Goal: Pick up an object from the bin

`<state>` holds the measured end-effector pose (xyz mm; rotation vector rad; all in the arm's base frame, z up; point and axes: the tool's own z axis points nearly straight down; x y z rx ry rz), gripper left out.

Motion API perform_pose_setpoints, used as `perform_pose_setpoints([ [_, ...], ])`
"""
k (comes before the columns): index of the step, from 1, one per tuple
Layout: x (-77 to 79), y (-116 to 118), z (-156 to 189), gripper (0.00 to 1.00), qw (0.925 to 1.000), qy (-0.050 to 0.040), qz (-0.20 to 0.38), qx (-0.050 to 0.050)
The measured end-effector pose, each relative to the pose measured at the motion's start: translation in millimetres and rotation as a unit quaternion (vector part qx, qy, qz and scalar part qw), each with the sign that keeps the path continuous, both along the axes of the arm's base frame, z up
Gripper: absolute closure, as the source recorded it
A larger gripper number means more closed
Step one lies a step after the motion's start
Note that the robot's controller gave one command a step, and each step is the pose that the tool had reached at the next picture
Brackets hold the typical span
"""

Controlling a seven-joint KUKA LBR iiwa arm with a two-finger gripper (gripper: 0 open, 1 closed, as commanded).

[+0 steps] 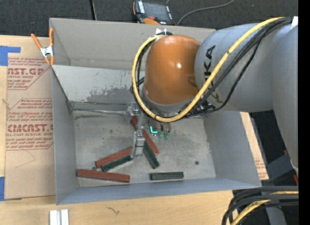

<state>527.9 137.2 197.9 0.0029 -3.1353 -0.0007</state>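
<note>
My gripper [139, 145] hangs under the orange wrist cover, low over the middle of the bin floor. Right at its tip lie a short red-brown bar [150, 144] and a dark green bar [152, 159], both slanting toward the lower right. Just left of the tip, a red-brown bar and a dark green bar [114, 160] lie side by side, slanting toward the lower left. Whether any of these is gripped is hidden by the arm.
A long red-brown bar [102, 175] lies along the front wall at the lower left. A dark green bar [166, 175] lies flat near the front wall, right of centre. The big arm and its orange cover hide the bin's back right.
</note>
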Motion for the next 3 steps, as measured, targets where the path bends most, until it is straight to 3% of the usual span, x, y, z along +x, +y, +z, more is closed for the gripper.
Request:
perform_pose_setpoints([
  [1,-6.1,6,-120,0.00,0.9888,-0.0006,0.149,0.000],
  [2,-4.3,6,-117,1.00,0.9889,-0.0031,0.149,0.001],
  [3,8.4,19,27,1.00,0.9881,-0.0083,0.154,0.001],
])
